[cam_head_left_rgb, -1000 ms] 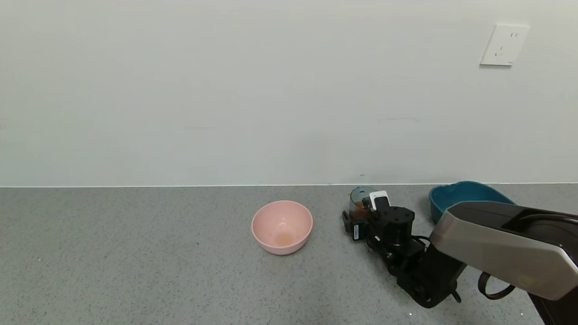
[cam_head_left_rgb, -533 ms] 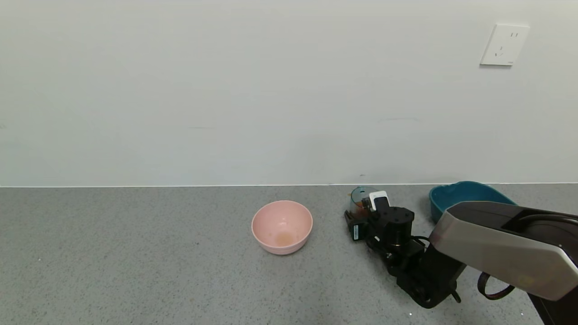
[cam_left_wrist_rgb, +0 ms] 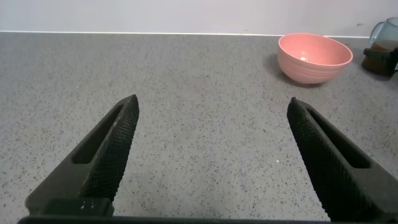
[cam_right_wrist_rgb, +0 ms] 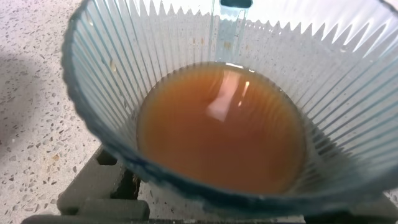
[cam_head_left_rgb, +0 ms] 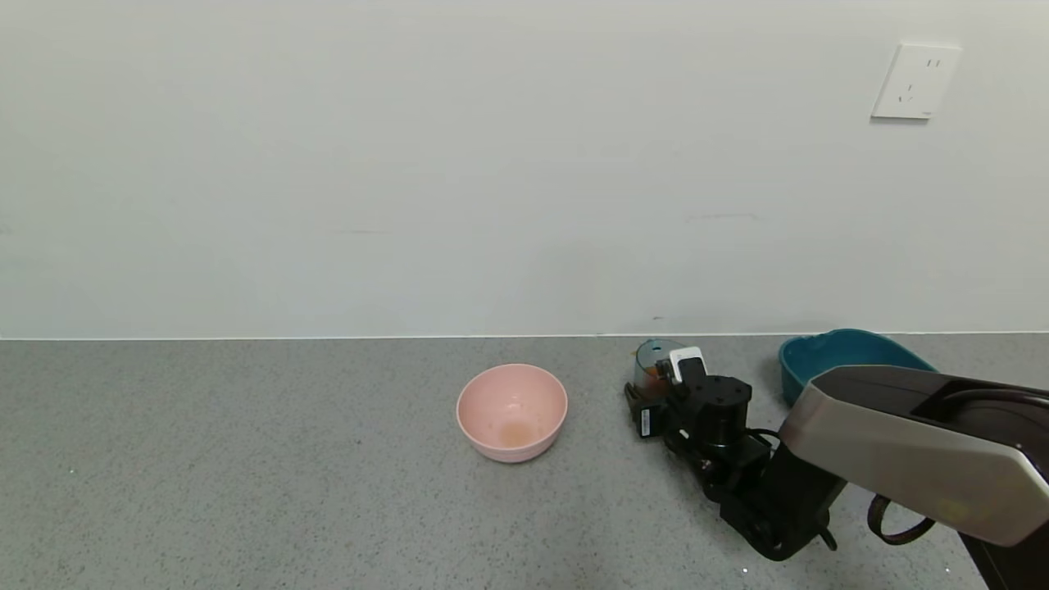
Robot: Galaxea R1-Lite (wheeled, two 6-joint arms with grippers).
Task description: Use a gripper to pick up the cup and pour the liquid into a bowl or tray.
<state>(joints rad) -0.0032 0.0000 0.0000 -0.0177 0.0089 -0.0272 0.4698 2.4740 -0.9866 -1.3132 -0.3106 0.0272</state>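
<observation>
The cup point(cam_head_left_rgb: 654, 354), a ribbed blue-green tumbler, stands on the counter right of centre. It holds orange-brown liquid point(cam_right_wrist_rgb: 221, 124), which fills its lower part in the right wrist view. My right gripper point(cam_head_left_rgb: 653, 392) reaches in from the right, and its fingers are closed against the cup's sides. One finger point(cam_right_wrist_rgb: 93, 190) shows under the cup's rim point(cam_right_wrist_rgb: 99, 134). The dark teal tub point(cam_head_left_rgb: 828, 351) stands to the right near the wall, partly hidden by my right arm. My left gripper point(cam_left_wrist_rgb: 212, 102) is open and empty over bare counter, out of the head view.
A round pink bowl point(cam_head_left_rgb: 512, 411) with a faint orange stain inside stands left of the cup; it also shows in the left wrist view point(cam_left_wrist_rgb: 314, 56). The wall runs close behind the cup and tub. A socket point(cam_head_left_rgb: 915, 80) is on the wall.
The right gripper's near finger has drawn in a little toward the cup. The cup, bowl and tub have not moved.
</observation>
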